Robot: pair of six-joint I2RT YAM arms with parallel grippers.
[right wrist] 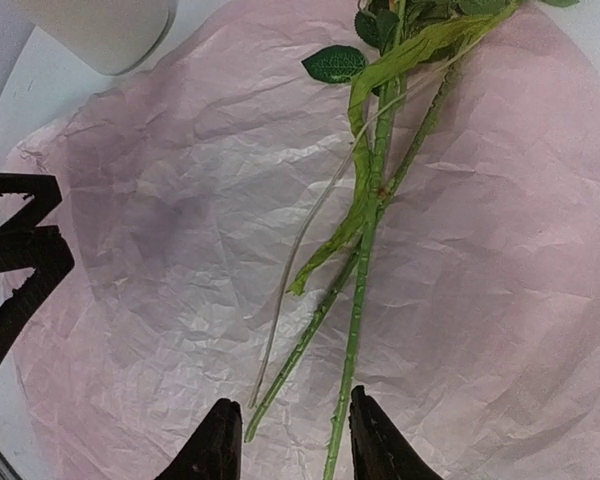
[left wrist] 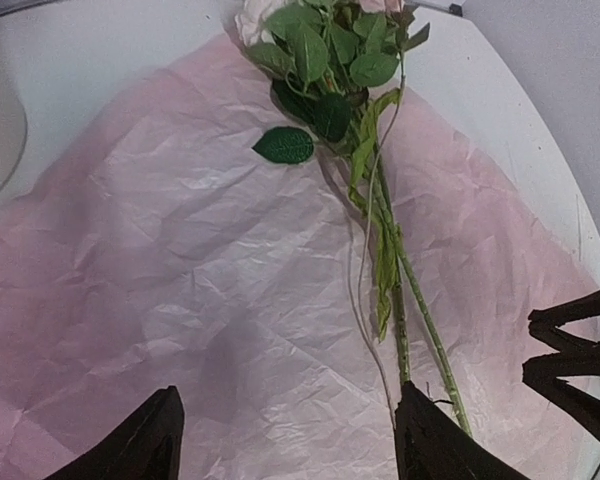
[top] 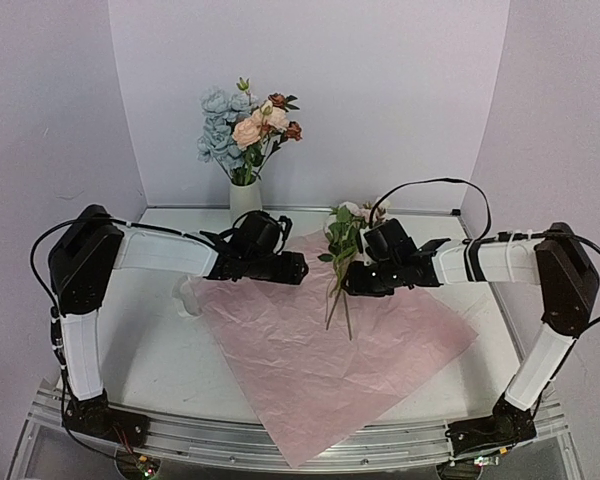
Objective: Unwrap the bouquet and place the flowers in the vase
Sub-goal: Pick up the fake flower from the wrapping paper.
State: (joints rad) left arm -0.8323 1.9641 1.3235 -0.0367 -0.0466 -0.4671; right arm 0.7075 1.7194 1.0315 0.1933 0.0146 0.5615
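Right gripper (right wrist: 292, 400): jaws partly open, two green stem ends (right wrist: 340, 400) between them, neither pinched yet. The flowers (right wrist: 365, 260) lie across the middle of the paper sheet (right wrist: 180, 220), heads toward its far edge.

Judged light, with wiry, slick stems and floppy leaves (right wrist: 335, 63). Grip the bare stem below them.

Left gripper (left wrist: 290, 402): wide open, empty, over the sheet. Vase (top: 245, 198) stands beyond the sheet's far-left edge.

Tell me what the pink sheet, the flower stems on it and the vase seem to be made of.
Pink sheet: thin tissue-like paper, matte, creased all over.
Flower stems: probably plastic, evenly green with regular small nubs; artificial by the look.
Vase: likely ceramic, off-white, opaque and matte, no shine; plastic cannot be excluded.
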